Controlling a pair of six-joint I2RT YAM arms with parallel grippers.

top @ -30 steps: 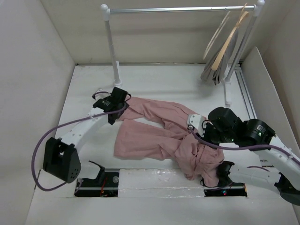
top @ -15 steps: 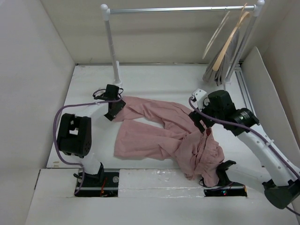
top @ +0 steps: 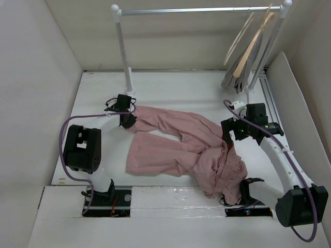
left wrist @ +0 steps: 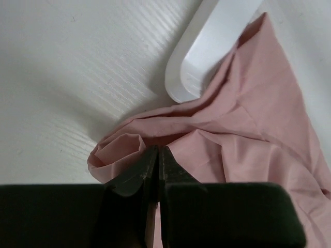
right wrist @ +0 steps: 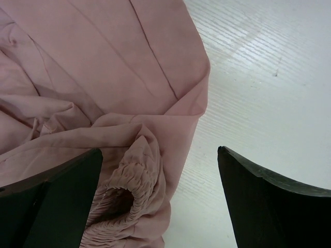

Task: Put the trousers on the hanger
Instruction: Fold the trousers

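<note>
Two grips have changed within the second: the left gripper (left wrist: 156,150), spread a moment ago, is now pressed together on the far leg cuff of the trousers (top: 170,147), which lie sprawled across the table. The right gripper (right wrist: 159,151) has opened wide and hangs above the gathered waist. Probably a regrasp, since the hanger (top: 234,39) hangs untouched on the rail, far right

No legible text or labels anywhere (all views).
</note>
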